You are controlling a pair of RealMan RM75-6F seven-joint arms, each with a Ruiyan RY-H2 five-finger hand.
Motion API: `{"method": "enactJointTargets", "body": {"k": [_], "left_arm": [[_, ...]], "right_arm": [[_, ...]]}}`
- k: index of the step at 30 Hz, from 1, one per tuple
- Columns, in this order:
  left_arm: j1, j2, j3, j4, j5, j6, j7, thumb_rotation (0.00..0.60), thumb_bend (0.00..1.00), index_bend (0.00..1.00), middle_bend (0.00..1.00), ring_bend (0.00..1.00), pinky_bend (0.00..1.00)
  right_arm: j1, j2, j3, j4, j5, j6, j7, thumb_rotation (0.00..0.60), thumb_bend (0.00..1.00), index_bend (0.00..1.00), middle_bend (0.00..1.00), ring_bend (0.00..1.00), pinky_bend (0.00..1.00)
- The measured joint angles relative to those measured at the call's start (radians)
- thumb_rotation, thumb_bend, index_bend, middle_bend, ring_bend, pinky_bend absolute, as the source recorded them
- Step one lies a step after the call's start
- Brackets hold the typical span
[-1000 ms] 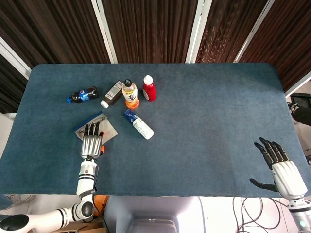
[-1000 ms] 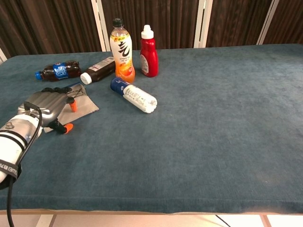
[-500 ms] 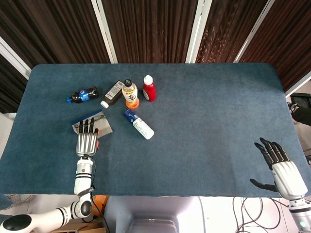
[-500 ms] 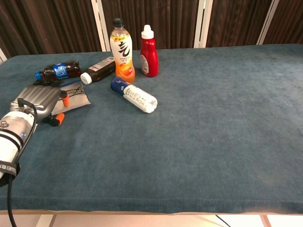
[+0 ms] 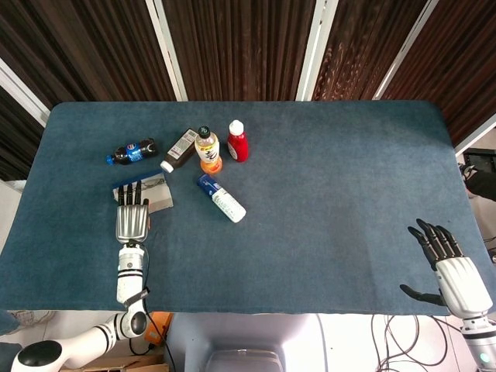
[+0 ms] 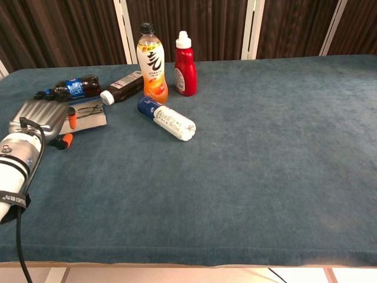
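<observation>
Cola bottle (image 6: 69,88) with blue label lies beyond left hand (image 5: 132,220).

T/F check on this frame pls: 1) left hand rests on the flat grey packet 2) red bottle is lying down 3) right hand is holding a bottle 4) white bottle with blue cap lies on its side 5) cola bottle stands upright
1) The left hand rests on the flat grey packet. True: its fingers lie flat across the packet.
2) The red bottle is lying down. False: it stands upright beside the orange drink bottle.
3) The right hand is holding a bottle. False: its fingers are spread and it holds nothing, at the table's near right edge, far from the bottles.
4) The white bottle with blue cap lies on its side. True.
5) The cola bottle stands upright. False: it lies on its side near the table's left edge.
</observation>
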Motion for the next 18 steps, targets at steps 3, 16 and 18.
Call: {"method": "enactJointTargets", "body": {"k": [3, 16, 18], "left_arm": [[-0.005, -0.012, -0.006, 0.032, 0.006, -0.003, -0.011, 0.600, 0.44, 0.54, 0.06, 0.00, 0.06], [-0.030, -0.070, -0.022, 0.190, 0.041, -0.018, -0.050, 0.600, 0.44, 0.59, 0.08, 0.00, 0.06], [-0.035, -0.076, -0.028, 0.209, 0.042, -0.026, -0.053, 0.600, 0.44, 0.60, 0.08, 0.00, 0.06]], "right_arm": [[-0.001, 0.001, 0.000, 0.000, 0.000, 0.001, 0.001, 0.600, 0.14, 0.00, 0.00, 0.00, 0.00], [-0.003, 0.004, 0.000, 0.001, 0.000, 0.005, 0.004, 0.600, 0.14, 0.00, 0.00, 0.00, 0.00], [-0.002, 0.004, 0.000, 0.001, 0.000, 0.003, 0.004, 0.600, 0.15, 0.00, 0.00, 0.00, 0.00]]}}
